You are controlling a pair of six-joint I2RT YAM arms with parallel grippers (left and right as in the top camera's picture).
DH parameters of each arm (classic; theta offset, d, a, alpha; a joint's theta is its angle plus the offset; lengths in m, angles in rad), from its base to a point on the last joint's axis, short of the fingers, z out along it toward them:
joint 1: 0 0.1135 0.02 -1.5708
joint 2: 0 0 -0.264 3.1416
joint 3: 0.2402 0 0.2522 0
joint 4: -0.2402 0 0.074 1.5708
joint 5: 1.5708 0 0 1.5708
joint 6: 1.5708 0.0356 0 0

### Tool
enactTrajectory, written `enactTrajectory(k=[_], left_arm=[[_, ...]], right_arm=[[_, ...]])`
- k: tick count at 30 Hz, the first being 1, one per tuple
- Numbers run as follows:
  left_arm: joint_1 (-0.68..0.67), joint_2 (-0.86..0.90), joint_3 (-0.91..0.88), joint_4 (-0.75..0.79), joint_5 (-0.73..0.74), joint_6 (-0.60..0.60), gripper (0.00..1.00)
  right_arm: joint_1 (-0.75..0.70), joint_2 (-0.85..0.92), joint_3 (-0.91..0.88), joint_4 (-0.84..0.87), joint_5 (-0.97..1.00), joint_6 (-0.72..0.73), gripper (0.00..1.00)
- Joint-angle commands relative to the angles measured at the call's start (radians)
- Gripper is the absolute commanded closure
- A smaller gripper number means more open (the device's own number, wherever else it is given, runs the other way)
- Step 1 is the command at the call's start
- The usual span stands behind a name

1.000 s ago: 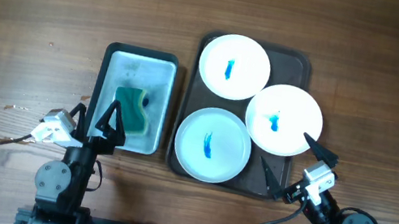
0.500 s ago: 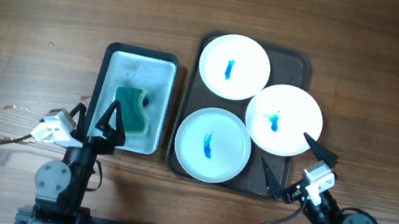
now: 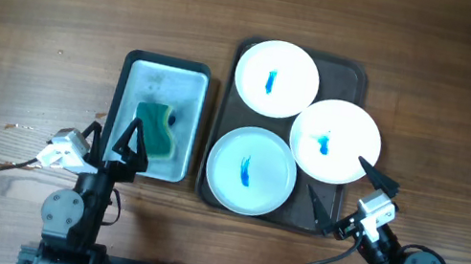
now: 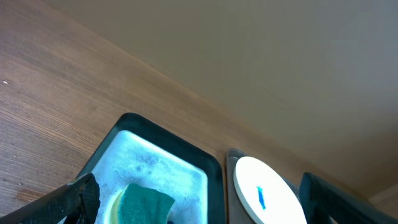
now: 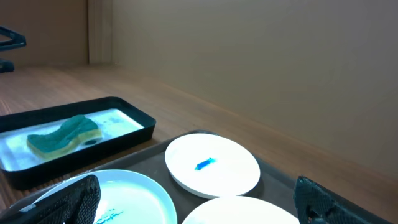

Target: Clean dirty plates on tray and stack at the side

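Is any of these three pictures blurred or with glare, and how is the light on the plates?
Overhead: sharp, evenly lit; the plates are bright white without glare, shadows soft. Left wrist: the left gripper fingers are dark and out of focus in the bottom corners; the sponge is slightly soft. Right wrist: the right gripper fingers are blurred too, the plates sharp.

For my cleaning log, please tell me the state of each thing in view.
Far plate: dirty, blue smear.
Right plate: dirty, blue smear.
Near plate: dirty, blue smear.
Sponge: lying in the pale tray, untouched.
Left pincer: open, empty.
Right pincer: open, empty.
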State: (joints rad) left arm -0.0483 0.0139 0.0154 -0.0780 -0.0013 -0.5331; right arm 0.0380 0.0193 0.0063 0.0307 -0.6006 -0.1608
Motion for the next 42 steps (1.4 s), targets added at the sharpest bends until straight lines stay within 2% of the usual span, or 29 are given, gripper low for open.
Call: enactTrajectory(k=[1,42], left_arm=[[-0.007,-0.009,-0.010,0.004,0.012,0.002,0.00],[-0.007,-0.009,-0.010,0.004,0.012,0.002,0.00]], right_arm=[[0.004,-0.009,-0.001,0.004,0.002,0.003,0.00],[0.005,0.005,-0.001,0.004,0.002,0.003,0.00]])
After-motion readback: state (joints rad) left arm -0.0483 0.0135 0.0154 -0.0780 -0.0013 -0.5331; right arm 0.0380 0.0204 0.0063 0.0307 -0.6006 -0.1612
